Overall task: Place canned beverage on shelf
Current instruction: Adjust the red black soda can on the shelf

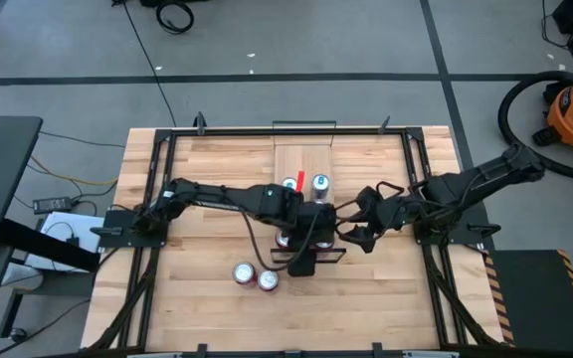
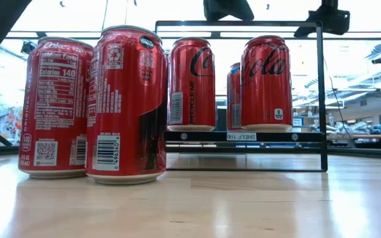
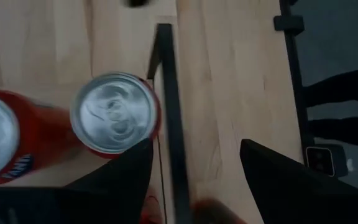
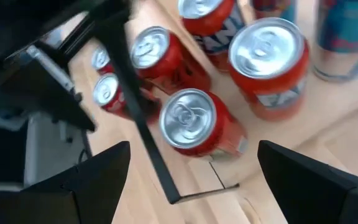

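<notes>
The shelf [image 1: 304, 159] is a narrow light-wood board with black wire rails, at the table's far middle. Red cans [image 2: 265, 82] stand upright on it. My left gripper [image 1: 311, 227] hovers open above the shelf's near end; its wrist view shows a can top [image 3: 114, 112] and a black rail [image 3: 166, 112] below, beyond the fingers. My right gripper [image 1: 353, 227] hangs open just to its right, above several upright cans [image 4: 191, 121]. Two more red cans [image 1: 255, 276] stand on the tabletop nearer the front.
In the low view the two loose cans [image 2: 88, 109] stand close side by side on the tabletop, in front of the shelf frame [image 2: 323, 99]. A black frame [image 1: 157, 199] runs along the table's left and right sides. Bare wood lies at the front right [image 1: 386, 298].
</notes>
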Tool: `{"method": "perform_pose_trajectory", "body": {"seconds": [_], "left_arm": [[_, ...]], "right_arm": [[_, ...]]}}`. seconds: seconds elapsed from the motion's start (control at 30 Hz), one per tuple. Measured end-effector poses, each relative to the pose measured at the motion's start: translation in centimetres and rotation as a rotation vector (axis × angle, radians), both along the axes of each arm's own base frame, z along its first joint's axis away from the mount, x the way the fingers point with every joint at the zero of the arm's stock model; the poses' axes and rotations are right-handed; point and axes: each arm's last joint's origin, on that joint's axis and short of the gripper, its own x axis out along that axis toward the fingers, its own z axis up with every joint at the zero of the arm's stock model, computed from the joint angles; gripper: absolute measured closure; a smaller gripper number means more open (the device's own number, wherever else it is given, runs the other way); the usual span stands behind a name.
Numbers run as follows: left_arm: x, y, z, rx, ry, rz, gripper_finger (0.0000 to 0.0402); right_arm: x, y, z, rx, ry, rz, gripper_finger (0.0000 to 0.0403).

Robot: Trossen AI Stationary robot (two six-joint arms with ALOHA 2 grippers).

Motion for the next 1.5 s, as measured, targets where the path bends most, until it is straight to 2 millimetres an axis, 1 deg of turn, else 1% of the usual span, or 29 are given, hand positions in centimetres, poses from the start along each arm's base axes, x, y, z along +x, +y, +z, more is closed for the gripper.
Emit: {"method": "perform_pose_trajectory", "body": {"seconds": [0.1,0.2,0.37,0.47,0.53,0.63,0.73,0.77,0.9,1.0,1.1,1.17,1.3,1.4,1.5], "left_arm": [[-0.4,-0.7,0.2,0.048,-0.002,-0.019,0.0152],[-1.3,-1.1,1.1,0.081,-0.016,-0.031,0.0164],[-2.6,-1.2,2.3,0.096,-0.006,-0.049,0.0190],[-3.3,-1.3,2.2,0.125,0.010,-0.055,0.0203],[-4.2,-1.4,2.2,0.156,0.032,-0.061,0.0208],[-5.7,-1.2,2.7,0.160,-0.004,-0.045,0.0209],[-6.7,-0.5,2.4,0.126,-0.076,0.012,0.0210],[-6.9,-0.3,2.0,0.112,-0.098,0.041,0.0210],[-6.5,0.3,1.4,0.016,-0.223,0.148,0.0210],[-6.1,0.6,1.0,-0.050,-0.239,0.200,0.0210],[-5.5,1.0,0.2,-0.159,-0.227,0.268,0.0210],[-5.3,1.5,-0.3,-0.210,-0.189,0.344,0.0210],[-4.8,2.4,-0.5,-0.328,-0.163,0.513,0.0210],[-4.4,2.9,-0.8,-0.403,-0.144,0.616,0.0210],[-4.1,3.0,-1.4,-0.433,-0.122,0.666,0.0210]], "right_arm": [[-0.7,0.4,-0.2,-0.001,0.003,-0.034,0.0039],[-1.6,0.8,0.2,-0.012,-0.014,-0.035,0.0039],[-2.5,1.2,0.7,-0.071,-0.048,0.044,0.0039],[-2.8,1.3,1.2,-0.074,-0.080,0.118,0.0039],[-3.2,1.3,1.6,-0.056,-0.109,0.138,0.0039],[-3.5,1.3,1.8,-0.035,-0.111,0.166,0.0039],[-3.6,1.3,1.8,-0.016,-0.100,0.193,0.0039],[-3.5,1.3,1.8,-0.014,-0.098,0.192,0.0039],[-2.7,1.3,0.6,-0.001,-0.046,0.164,0.0039],[-2.0,1.1,-0.1,0.026,-0.007,0.104,0.0039],[-1.2,0.6,-0.7,0.055,0.022,0.022,0.0039],[-0.7,0.4,-1.0,0.072,0.035,-0.020,0.0039],[0.1,-0.2,-1.7,0.114,0.077,-0.085,0.0039],[0.6,-0.5,-2.2,0.132,0.116,-0.107,0.0039],[1.1,-0.5,-2.7,0.146,0.139,-0.101,0.0039]]}}
